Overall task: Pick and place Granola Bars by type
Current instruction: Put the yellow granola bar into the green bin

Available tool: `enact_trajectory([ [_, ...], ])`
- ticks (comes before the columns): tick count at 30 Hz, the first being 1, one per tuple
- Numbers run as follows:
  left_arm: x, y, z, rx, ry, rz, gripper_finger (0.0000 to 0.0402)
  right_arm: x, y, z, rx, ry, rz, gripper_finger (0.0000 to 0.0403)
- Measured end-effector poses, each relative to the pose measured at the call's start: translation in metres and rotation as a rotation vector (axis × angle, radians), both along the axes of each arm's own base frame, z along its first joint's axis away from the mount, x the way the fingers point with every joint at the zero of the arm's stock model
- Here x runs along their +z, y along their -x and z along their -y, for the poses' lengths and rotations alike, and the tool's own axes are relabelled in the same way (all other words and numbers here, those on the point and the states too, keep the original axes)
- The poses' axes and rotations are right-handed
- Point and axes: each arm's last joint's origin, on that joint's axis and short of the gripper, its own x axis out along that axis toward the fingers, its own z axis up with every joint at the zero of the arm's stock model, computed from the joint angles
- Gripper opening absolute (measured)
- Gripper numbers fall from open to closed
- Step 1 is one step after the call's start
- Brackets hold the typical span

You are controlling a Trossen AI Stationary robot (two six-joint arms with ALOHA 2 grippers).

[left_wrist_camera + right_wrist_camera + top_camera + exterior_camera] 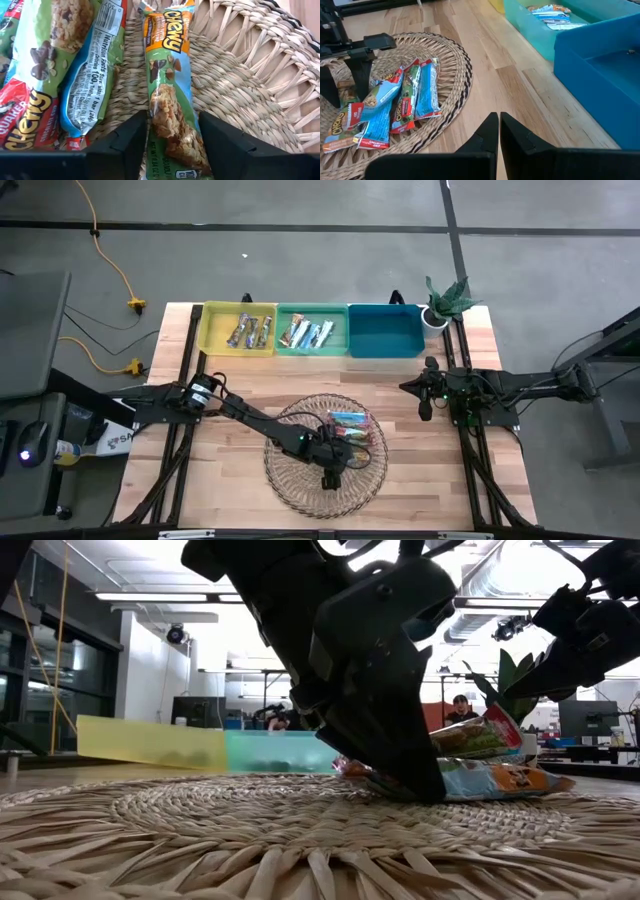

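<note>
Several granola bars (350,425) lie flat in a heap on the round wicker tray (290,480). My left gripper (331,453) is down in the tray, open. Its fingers stand on either side of one orange, blue and green bar (167,107), which lies apart from the red and blue ones (60,75). Brown-silver bars (250,331) lie in the yellow bin and light blue-white bars (306,333) in the green bin. My right gripper (499,126) is shut and hovers over the bare table right of the tray. My left gripper comes from above, pointing down, with its fingers (131,142) across the orange-blue bar near its end (172,132), one at each long edge. The bar lies flat on the tray's weave. I cannot tell whether the fingers touch it.
Three bins stand in a row along the far edge: yellow (215,330), green (283,348) and blue (385,332), the blue one holding nothing. A potted plant (445,300) stands at the far right corner. The tray's woven rim (280,65) lies just beyond the bar.
</note>
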Motion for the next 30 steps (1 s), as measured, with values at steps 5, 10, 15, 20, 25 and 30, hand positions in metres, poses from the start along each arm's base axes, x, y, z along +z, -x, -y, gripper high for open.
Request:
enact_trajectory([
  [5,0.000,0.000,0.000,-0.006,0.009,-0.004,0.0154,0.000,0.000,0.000,0.000,0.000,0.000,0.0000],
  [10,0.000,0.000,0.000,-0.009,0.011,-0.007,0.0132,0.000,0.000,0.000,0.000,0.000,0.000,0.0000],
  [15,-0.001,0.000,0.000,-0.009,0.011,-0.009,0.0111,0.000,0.000,0.000,0.000,0.000,0.000,0.0000],
  [20,0.000,0.000,0.001,-0.013,0.017,-0.007,0.0101,0.000,0.000,0.000,0.000,0.000,0.000,0.0000],
  [25,0.007,0.003,0.000,-0.027,0.022,-0.007,0.0099,0.000,0.000,0.000,0.000,0.000,0.000,0.0000],
  [30,0.024,0.006,0.000,-0.077,-0.002,0.029,0.0099,0.000,0.000,0.000,0.000,0.000,-0.001,0.0000],
])
